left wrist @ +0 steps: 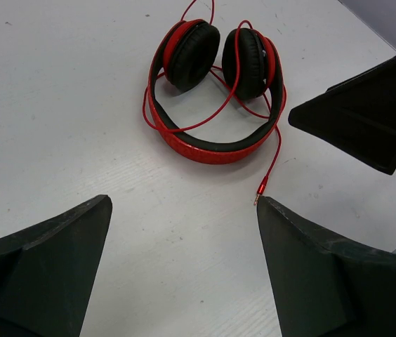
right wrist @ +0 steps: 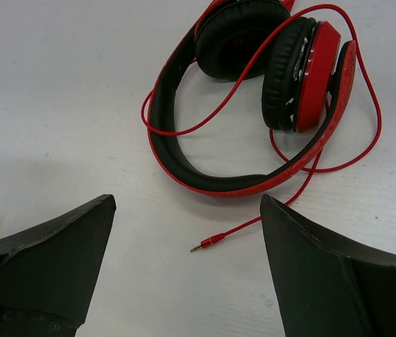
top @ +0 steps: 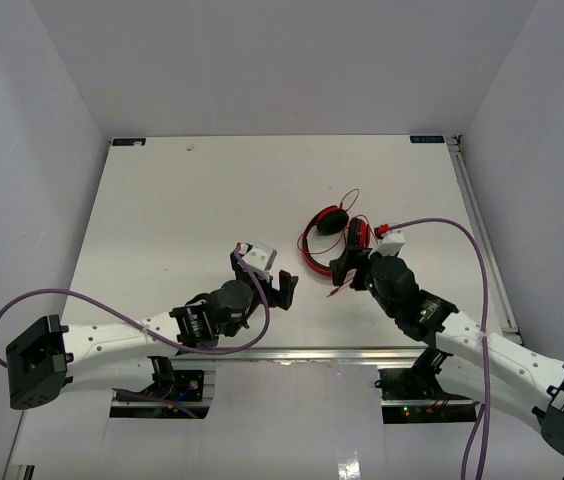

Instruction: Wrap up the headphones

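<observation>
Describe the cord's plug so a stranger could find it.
On the white table, the red headphones lie right of centre. A thin red cord leaves them toward the near edge. Its free end is the plug: the only straight, metal-tipped piece.

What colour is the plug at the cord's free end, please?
Red, with a metallic tip; the plug shows best in the right wrist view.

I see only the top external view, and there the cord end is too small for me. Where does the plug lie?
Observer: In the right wrist view the plug lies free on the table, between the open jaws of the right gripper, touching neither.
Operator: Is the cord wrapped already?
Observer: No, the cord lies in loose loops across the headphones.
Operator: And the left gripper?
Observer: Its jaws are open and empty, facing the headphones.
</observation>
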### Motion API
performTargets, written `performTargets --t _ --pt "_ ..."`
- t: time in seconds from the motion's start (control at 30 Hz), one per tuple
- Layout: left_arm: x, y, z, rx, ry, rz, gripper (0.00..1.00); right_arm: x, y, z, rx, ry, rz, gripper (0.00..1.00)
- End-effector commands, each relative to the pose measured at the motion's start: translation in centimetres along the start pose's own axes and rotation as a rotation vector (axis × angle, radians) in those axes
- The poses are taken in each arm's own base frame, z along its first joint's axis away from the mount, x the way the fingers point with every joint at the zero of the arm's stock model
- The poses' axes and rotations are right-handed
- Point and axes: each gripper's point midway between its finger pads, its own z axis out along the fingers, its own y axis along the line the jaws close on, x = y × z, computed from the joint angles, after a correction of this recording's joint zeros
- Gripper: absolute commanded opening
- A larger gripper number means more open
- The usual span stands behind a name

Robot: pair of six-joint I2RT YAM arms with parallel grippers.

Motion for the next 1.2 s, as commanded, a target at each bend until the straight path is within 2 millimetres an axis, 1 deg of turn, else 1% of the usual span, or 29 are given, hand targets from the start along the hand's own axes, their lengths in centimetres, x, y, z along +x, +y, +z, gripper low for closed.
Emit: performTargets --t 0.0,0.07,0.17,0.23,0.27,0.37,0.43,0.5,0.57,0.6,0.7,0.8,0.87,1.0,1.1,1.17 --pt "-1.6 0.1 0.0 -0.021 -0.049 -0.022 0.95 -2.8 0.6 0.3 0.033 -0.058 0.034 0.9" --pt "-1.5 0.4 0.1 -0.036 -0.048 -0.021 0.95 -3.5 0.1 0.5 0.092 -0.06 0.02 0.9" --pt "-1.5 0.6 0.1 -0.051 -0.048 -0.026 0.94 -5.2 0.3 1.2 0.132 -0.05 -0.05 0.91" --pt "-1.5 0.6 0.1 -0.054 -0.047 -0.031 0.94 -7.1 0.7 2.3 0.159 -0.058 -0.155 0.92" --pt "-1.6 0.6 0.0 -0.053 -0.05 -0.035 0.93 -7.8 0.3 2.6 0.181 -0.064 -0.175 0.93" --pt "-1.9 0.9 -0.2 -0.063 -0.061 -0.047 0.93 -10.5 0.7 5.2 0.186 -0.04 -0.28 0.94" --pt "-2.3 1.5 -0.5 -0.084 -0.077 -0.058 0.92 -11.8 -0.2 6.9 0.198 -0.01 -0.319 0.95" --pt "-2.5 2.0 -0.8 -0.105 -0.092 -0.069 0.92 -11.2 -1.3 9.2 0.215 0.059 -0.342 0.97" --pt "-2.8 2.6 -1.2 -0.125 -0.109 -0.082 0.92 -10.8 -2.6 10.8 0.249 0.122 -0.317 1.0" --pt "-2.9 2.8 -1.3 -0.135 -0.112 -0.087 0.92 -10.4 -3.5 11.4 0.284 0.163 -0.308 0.97" --pt "-3.1 3.1 -1.4 -0.146 -0.117 -0.092 0.92 -9.8 -5.7 11.9 0.359 0.209 -0.274 0.89" --pt "-3.1 2.9 -1.4 -0.138 -0.117 -0.096 0.92 -9.6 -6.7 11.6 0.373 0.214 -0.282 0.84" --pt "-2.9 2.6 -1.2 -0.128 -0.109 -0.092 0.91 -9.6 -6.3 11.6 0.333 0.224 -0.313 0.82" --pt "-2.6 2.5 -0.9 -0.135 -0.096 -0.079 0.9 -9.2 -4.6 11.5 0.23 0.248 -0.373 0.76" --pt "-2.6 2.8 -0.9 -0.151 -0.097 -0.078 0.9 -9.2 -3.8 11.0 0.225 0.243 -0.449 0.73" --pt "-2.6 3.0 -0.9 -0.161 -0.101 -0.085 0.9 -9.0 -2.6 10.5 0.205 0.241 -0.507 0.73"
